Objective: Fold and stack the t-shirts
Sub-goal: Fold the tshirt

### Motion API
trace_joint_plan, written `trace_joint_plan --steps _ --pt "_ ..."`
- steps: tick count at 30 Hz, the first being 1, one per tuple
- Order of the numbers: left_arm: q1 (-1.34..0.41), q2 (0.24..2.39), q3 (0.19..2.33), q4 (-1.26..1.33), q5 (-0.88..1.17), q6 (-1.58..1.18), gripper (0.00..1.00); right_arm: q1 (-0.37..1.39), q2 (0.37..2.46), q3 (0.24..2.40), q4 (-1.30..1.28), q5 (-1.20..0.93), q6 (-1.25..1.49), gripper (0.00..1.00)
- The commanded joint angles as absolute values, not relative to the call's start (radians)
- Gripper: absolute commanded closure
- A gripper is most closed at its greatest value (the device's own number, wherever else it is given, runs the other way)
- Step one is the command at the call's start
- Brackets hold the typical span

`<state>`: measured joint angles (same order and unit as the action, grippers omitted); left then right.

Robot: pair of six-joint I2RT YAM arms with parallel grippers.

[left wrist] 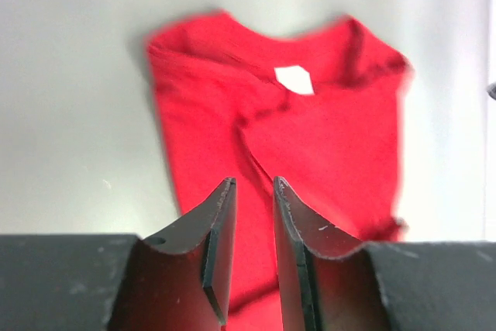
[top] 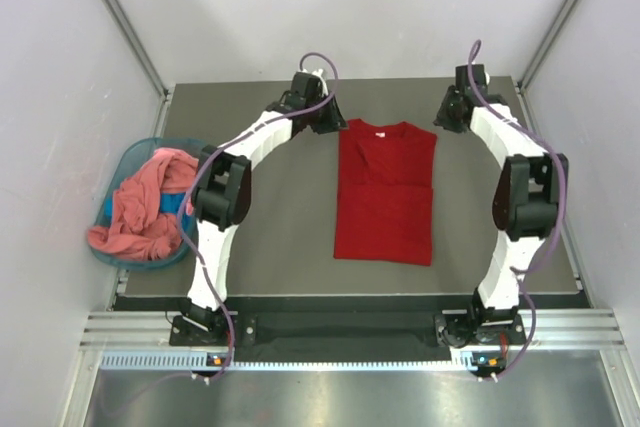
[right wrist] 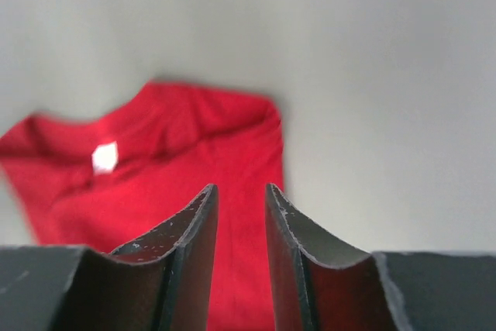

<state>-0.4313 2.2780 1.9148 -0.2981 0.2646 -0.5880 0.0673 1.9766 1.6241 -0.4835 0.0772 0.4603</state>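
A deep red t-shirt (top: 385, 192) lies folded into a narrow rectangle in the middle of the table, collar at the far end, its white neck label (left wrist: 294, 79) showing. My left gripper (top: 333, 124) hovers just off the shirt's far left corner. In the left wrist view that gripper (left wrist: 253, 181) is open by a narrow gap with only the red cloth (left wrist: 325, 145) seen beyond it. My right gripper (top: 446, 112) hangs off the far right corner, and in its own view (right wrist: 239, 187) it is open and holds nothing. A salmon-pink t-shirt (top: 145, 207) lies crumpled in the basket.
A teal plastic basket (top: 127, 160) stands at the table's left edge beside the left arm's elbow. White walls close in the table at the back and sides. Dark tabletop (top: 280, 237) surrounds the red shirt.
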Motion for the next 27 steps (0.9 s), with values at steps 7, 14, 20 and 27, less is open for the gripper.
trace_joint_plan --steps 7,14,20,27 --pt "-0.476 2.103 1.677 -0.198 0.541 -0.492 0.71 0.112 1.682 1.388 -0.538 -0.133 0.377 0.66" --pt "-0.480 1.930 1.410 -0.250 0.488 -0.554 0.72 0.152 1.488 1.081 -0.594 -0.118 0.463 0.55" --pt "-0.538 1.732 1.142 -0.331 0.431 -0.543 0.66 0.175 1.218 0.809 -0.632 -0.167 0.529 0.50" --pt "-0.589 1.615 0.830 -0.146 0.509 -0.652 0.58 0.187 1.077 0.640 -0.617 -0.222 0.583 0.48"
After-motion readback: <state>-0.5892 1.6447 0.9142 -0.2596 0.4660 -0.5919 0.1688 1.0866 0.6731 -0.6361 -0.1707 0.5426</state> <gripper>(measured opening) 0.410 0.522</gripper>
